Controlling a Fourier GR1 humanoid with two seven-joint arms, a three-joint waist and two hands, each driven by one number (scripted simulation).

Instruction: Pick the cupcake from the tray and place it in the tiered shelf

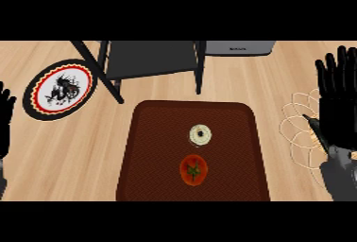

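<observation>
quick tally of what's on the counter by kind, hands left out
tray: 1
cupcake: 1
tomato: 1
plate: 1
wire trivet: 1
tiered shelf: 1
grey appliance: 1
total: 7

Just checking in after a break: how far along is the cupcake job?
Nothing looks done yet. The cupcake sits on the tray, just above a tomato. Nothing is in hand: the left hand at the left edge and the right hand at the right are both open and hold nothing. Left to do: grasp the cupcake, lift it and place it in the shelf behind the tray.
</observation>
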